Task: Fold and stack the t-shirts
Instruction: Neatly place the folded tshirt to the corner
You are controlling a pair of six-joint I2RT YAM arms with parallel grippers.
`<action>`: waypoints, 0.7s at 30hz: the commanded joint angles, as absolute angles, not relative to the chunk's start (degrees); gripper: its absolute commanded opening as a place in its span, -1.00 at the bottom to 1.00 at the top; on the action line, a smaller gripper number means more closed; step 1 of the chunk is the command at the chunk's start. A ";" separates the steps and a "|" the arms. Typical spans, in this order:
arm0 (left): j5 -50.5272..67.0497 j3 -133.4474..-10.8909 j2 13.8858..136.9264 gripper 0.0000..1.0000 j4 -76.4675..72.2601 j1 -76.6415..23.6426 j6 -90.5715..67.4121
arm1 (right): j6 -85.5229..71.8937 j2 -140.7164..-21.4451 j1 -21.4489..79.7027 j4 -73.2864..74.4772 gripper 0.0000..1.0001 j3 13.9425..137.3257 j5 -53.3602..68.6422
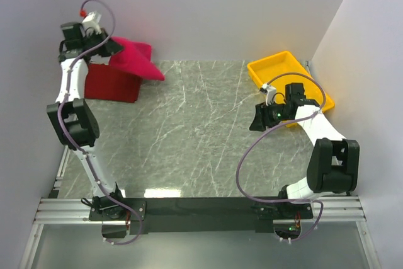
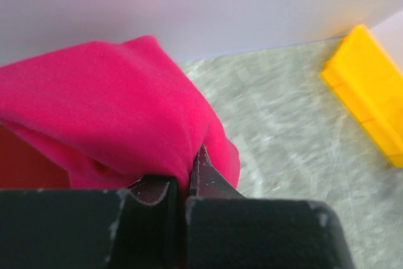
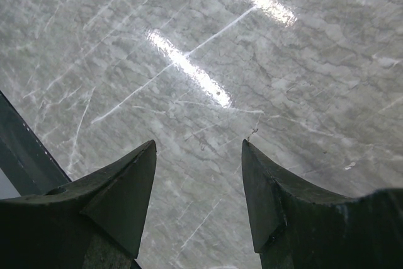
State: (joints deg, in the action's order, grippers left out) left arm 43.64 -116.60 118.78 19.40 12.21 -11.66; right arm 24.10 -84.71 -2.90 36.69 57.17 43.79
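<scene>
Crimson t-shirt (image 1: 135,58) is being held up at the far-left corner of the table (image 1: 189,137). It is bunched and draping, and its lower part is hanging over the maroon t-shirt (image 1: 112,84) lying beneath it by the left wall. The left gripper (image 2: 187,179) is being clenched on a fold of the crimson cloth, jaws pressed nearly together with fabric pinched between them. The right gripper (image 3: 198,174) is being shown released, jaws spread with nothing between them. It is hovering over bare marble near the yellow tray (image 1: 283,70), well apart from both shirts.

The step is being judged as laying the crimson shirt onto the maroon one. Whether the crimson shirt is already folded cannot be told from this bunching, possibly only partly.

For a clean result, the hanging edge should be set down first along the maroon shirt's far edge. The cloth should then be drawn across low and slow so it is being flattened rather than dropped in a heap. A single pinch point is letting the fabric sag, so the free right gripper would probably be better used on a second corner. The grip should not be opened until the cloth is fully resting and its edges are lined up with the shirt below. Otherwise the stack is likely being left crooked.
</scene>
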 commanded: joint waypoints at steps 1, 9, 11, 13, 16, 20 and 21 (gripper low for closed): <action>46.68 -111.82 118.74 -0.99 21.08 17.31 -5.37 | 24.08 -84.73 -3.34 35.51 0.27 59.85 43.16; 40.26 -109.60 122.34 -0.99 30.40 20.48 4.39 | 23.82 -86.66 -3.43 35.24 0.28 59.41 43.15; 36.51 -109.16 122.26 -0.99 30.67 20.57 4.48 | 23.82 -86.57 -3.34 35.16 0.28 59.33 43.24; 32.97 -109.42 122.43 -0.99 31.20 21.00 3.96 | 23.82 -86.48 -3.34 35.24 0.28 59.06 43.33; 25.33 -109.08 123.05 -0.99 31.73 22.14 1.06 | 24.08 -86.66 -3.34 35.33 0.28 58.89 43.59; 20.13 -104.07 121.38 -0.99 29.10 23.03 -3.25 | 23.99 -86.84 -3.43 35.16 0.28 58.54 43.77; 20.04 -103.19 120.77 -0.99 28.74 23.11 -3.60 | 23.99 -86.84 -3.34 35.07 0.28 58.45 43.77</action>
